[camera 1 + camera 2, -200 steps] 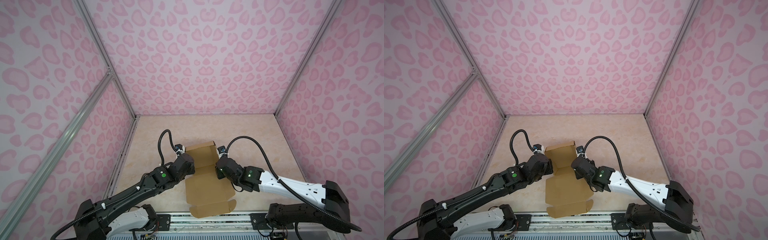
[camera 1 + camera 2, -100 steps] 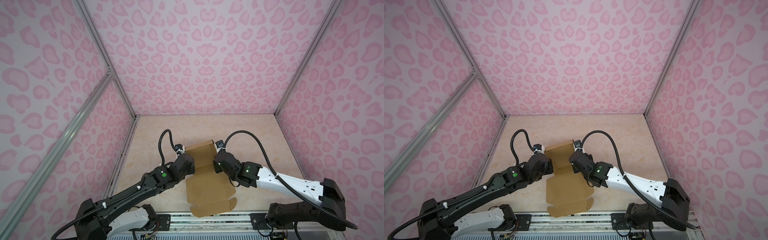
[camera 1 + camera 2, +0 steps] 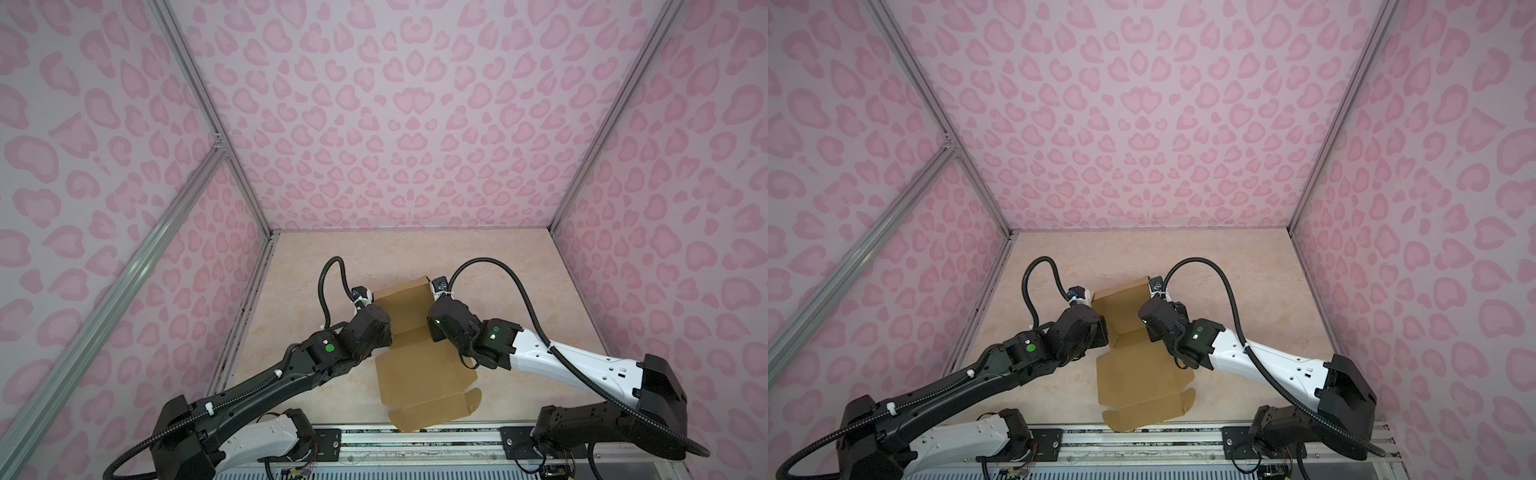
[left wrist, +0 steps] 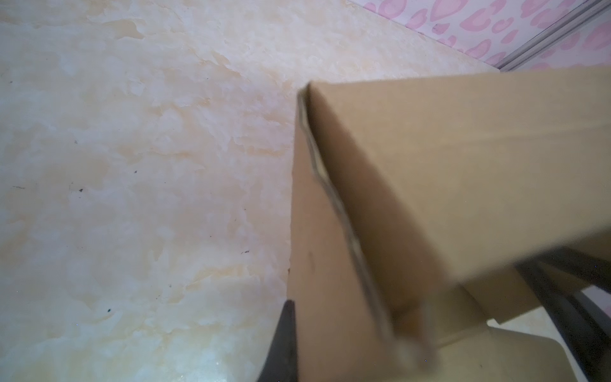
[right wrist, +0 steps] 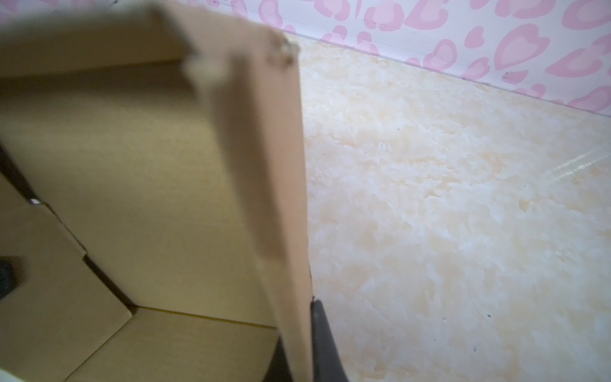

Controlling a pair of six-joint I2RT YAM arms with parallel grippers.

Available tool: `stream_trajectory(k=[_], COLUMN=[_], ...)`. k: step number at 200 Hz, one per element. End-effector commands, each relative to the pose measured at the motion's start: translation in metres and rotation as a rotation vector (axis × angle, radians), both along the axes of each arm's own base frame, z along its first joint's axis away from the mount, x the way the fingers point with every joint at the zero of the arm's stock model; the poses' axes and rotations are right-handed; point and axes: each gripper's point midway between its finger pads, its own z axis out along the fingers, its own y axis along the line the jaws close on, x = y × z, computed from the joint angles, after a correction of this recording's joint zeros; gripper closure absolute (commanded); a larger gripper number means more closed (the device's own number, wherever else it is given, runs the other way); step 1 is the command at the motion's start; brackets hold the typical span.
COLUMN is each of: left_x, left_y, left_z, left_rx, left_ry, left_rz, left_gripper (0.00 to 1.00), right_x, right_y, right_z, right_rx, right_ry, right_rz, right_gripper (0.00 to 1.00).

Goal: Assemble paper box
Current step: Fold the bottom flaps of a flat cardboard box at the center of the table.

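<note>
started at the front rail (image 3: 415, 436). in both top views, found the paper box (image 3: 419, 374) lying on the marbled table (image 3: 519, 270), near flap with its rounded tabs reaching the rail's edge. moved up over the flat brown panel, wide open and face up. reached the fold line halfway along and met both arms there, one at each side of the cardboard. caught the left gripper (image 4: 297, 327) clenched on the box's left side wall, with one dark finger (image 4: 286, 340) pressed to the outside of the cardboard and the inner finger hidden behind it. caught the right gripper (image 5: 297, 334) pinched tight on the right side wall, a dark finger (image 5: 322, 344) outside and the wall standing upright in the grip. noted both side walls raised off the table, far end panel tilted up between the two wrists. saw more marbled table beyond that, then the pink heart-print wall (image 3: 395, 124) at the back.
</note>
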Motion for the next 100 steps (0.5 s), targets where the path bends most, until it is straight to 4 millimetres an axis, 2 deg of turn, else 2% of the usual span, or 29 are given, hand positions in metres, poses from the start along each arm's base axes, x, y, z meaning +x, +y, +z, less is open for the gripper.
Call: stream_trajectory(k=[1,47,77,91,100], left_x=[0.001,0.004,0.004,0.004,0.004], left_y=[0.003,0.0,0.0,-0.001,-0.001], left_z=[0.001,0.001,0.002,0.003,0.003], left_rx=[0.003,0.009,0.007,0.005,0.003], left_ry=[0.009,0.02,0.022,0.021,0.021], left_rz=[0.029,0.033,0.038,0.04,0.041], left_gripper=[0.98,0.98,0.98,0.98,0.98], right_x=[0.002,-0.001,0.0,0.001,0.0], right_y=[-0.018,-0.025,-0.03,-0.035,-0.036], right_z=[-0.007,-0.021,-0.025,-0.023,-0.021], right_rx=[-0.117,-0.199,-0.052,-0.029,-0.031], right_ry=[0.005,0.072,0.166,0.157,0.153], right_rz=[-0.034,-0.014,0.029,0.039,0.046], right_gripper=[1.0,1.0,1.0,1.0,0.93])
